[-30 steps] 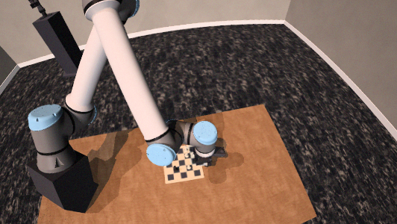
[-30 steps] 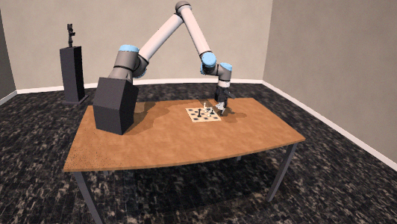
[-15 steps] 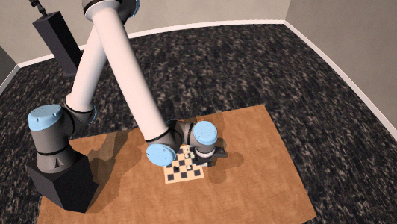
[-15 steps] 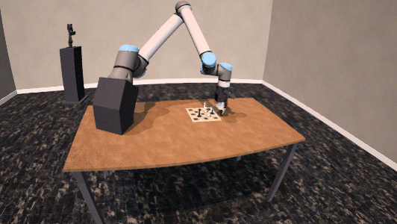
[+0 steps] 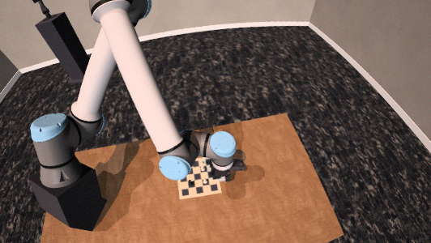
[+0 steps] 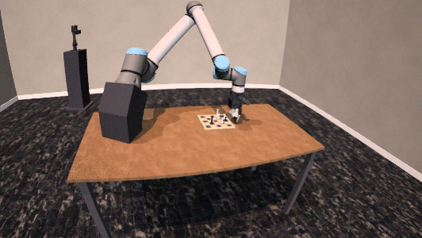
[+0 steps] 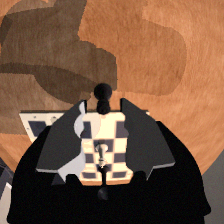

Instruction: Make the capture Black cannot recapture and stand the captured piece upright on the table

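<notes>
The small chessboard [image 5: 199,182] lies on the wooden table, also in the exterior view [image 6: 216,120]. My gripper [image 7: 103,100] [image 6: 235,116] is low at the board's right edge, its fingers parted. A black captured piece [image 7: 103,97] stands upright between the fingertips on the table just off the board, with gaps to both fingers. Through the fingers, the wrist view shows board squares and a white piece [image 7: 101,150]. A white piece [image 5: 206,181] and a black piece [image 5: 190,184] stand on the board; the arm's wrist hides its far part.
The robot's dark base [image 6: 120,111] stands on the table's left part. A dark camera pillar [image 6: 76,77] stands on the floor behind the table. The table edge runs to the right of the gripper [image 6: 278,115].
</notes>
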Robot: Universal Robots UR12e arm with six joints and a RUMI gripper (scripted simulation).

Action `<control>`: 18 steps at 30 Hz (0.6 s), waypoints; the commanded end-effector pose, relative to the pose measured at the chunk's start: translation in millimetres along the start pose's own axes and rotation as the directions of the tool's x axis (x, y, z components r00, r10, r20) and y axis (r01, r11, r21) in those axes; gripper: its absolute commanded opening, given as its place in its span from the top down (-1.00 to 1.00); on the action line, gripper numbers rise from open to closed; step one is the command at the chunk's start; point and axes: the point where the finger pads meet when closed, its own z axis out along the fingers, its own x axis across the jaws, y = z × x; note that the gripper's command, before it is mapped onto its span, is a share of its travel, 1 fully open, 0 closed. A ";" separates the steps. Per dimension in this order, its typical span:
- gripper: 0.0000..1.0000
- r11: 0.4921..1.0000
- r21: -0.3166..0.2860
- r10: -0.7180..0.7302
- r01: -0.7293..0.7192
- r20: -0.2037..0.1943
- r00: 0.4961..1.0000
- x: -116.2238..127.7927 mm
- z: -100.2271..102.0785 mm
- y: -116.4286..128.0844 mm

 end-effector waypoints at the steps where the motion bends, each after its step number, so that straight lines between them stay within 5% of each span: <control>1: 0.51 1.000 0.001 0.000 0.000 0.000 1.000 0.2 -0.9 -0.6; 13: 0.51 1.000 0.001 0.000 0.000 0.000 1.000 0.2 -28.4 -0.6; 18: 0.51 1.000 0.001 0.000 0.000 0.000 1.000 0.1 -55.8 -0.6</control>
